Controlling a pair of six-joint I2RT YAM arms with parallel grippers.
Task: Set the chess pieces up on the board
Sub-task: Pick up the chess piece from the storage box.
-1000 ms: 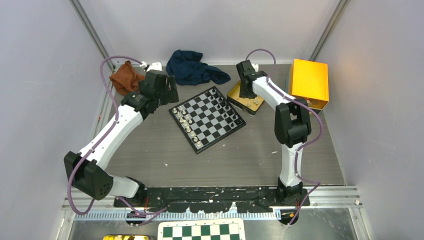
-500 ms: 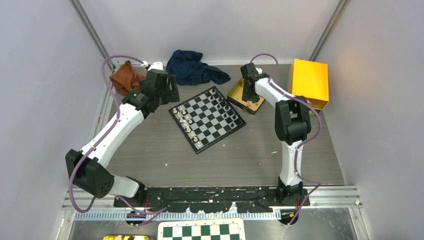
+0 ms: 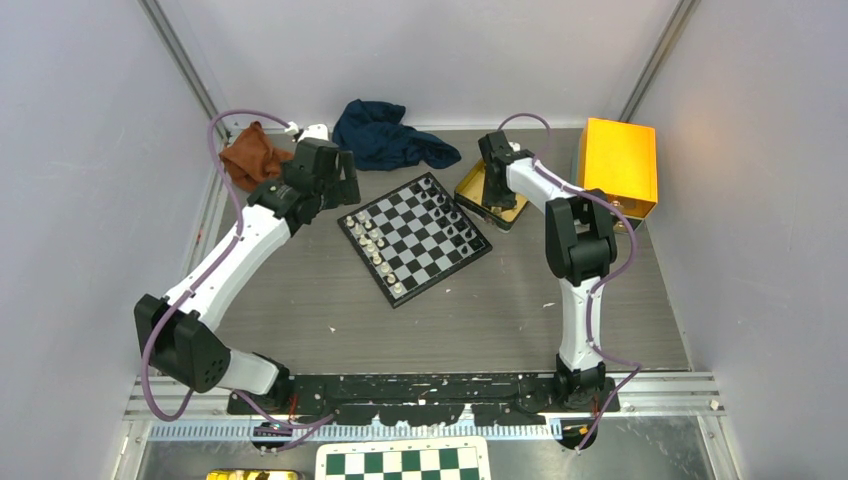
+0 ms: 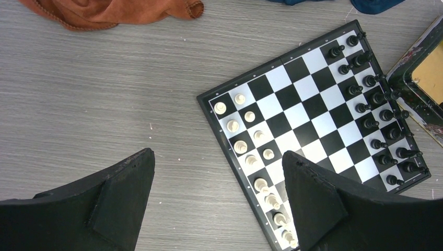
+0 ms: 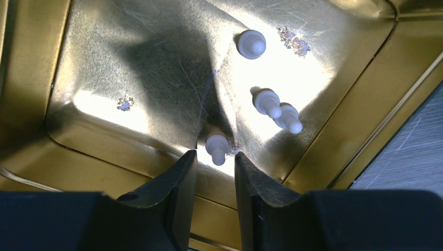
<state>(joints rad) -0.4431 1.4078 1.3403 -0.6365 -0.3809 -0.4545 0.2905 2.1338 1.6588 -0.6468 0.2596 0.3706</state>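
Right, over the last second my right claw has sunk from just above the tin down into it, and its fingers have eased apart a touch. They now stand narrowly parted with nothing between them, the tips just short of a white pawn lying on the tin floor. I read that as the approach for a pick nearly finished, with the closing still to come. My left claw has barely stirred: it hangs wide open and empty above the table, off the white end of the board. The board itself has not shifted and sits skewed mid-table, one corner close by the tin. Black pieces fill two rows along the tin side. White pieces line the opposite edge, but I count only four in their second row, though my left finger hides the near end. The tin holds four white pieces in all: the pawn at my fingertips, two lying against each other a little farther in, and one alone beyond them. These look like the missing pawns. The orange box to the right of the tin shows only its closed top, so I cannot tell its contents.
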